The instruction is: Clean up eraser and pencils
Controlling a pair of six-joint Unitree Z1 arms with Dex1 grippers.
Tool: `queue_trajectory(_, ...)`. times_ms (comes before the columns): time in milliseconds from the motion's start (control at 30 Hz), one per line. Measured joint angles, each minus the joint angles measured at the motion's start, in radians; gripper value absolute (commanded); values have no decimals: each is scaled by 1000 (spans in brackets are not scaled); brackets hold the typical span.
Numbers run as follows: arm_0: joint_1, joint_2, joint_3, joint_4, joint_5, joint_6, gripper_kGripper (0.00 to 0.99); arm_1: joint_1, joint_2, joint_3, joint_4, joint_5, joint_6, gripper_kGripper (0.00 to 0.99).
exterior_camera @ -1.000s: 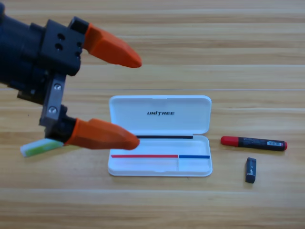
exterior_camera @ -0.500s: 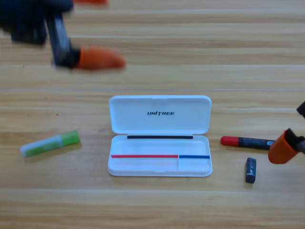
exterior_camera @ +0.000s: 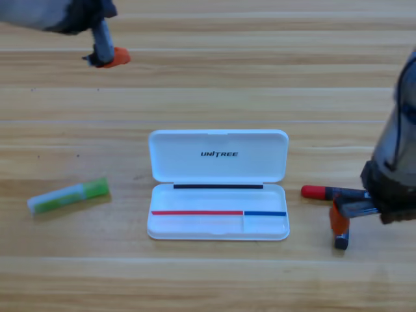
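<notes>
Right claw (exterior_camera: pixel 339 221) has swung in from the edge and now sits low over the eraser (exterior_camera: pixel 341 239) beside the red-and-black pencil (exterior_camera: pixel 325 192), its grip impossible to judge, while the left claw (exterior_camera: pixel 107 57) has retreated, leaving the green pencil (exterior_camera: pixel 68 195) lying untouched.

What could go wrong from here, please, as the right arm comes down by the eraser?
1. The right claw is over the eraser, close to the red-and-black pencil; it might knock the pencil or catch both.
2. The small eraser could slip or tip when pinched.
3. The open white case lies just beside them; a sideways push could shift it.
</notes>
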Motion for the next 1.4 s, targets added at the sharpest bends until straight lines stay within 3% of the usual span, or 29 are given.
queue_trajectory(200,76,72,-34,122,-17,25,956,-10,70,-7,-53,33,65,899)
queue_trajectory(367,153,88,-82,228,-154,55,953,-12,98,-7,-80,36,103,848)
queue_trajectory(733,363,196,-87,324,-416,109,948,-24,147,-11,-145,36,119,810)
queue_trajectory(800,404,231,-87,349,-486,139,950,-25,151,-16,-152,36,120,808)
queue_trajectory(900,466,278,-87,361,-564,195,953,-26,155,-22,-155,38,120,729)
queue_trajectory(1067,519,334,-87,361,-580,200,962,-31,157,-23,-156,59,120,729)
queue_trajectory(1400,525,356,-83,361,-605,200,962,-52,156,-19,-156,99,125,729)
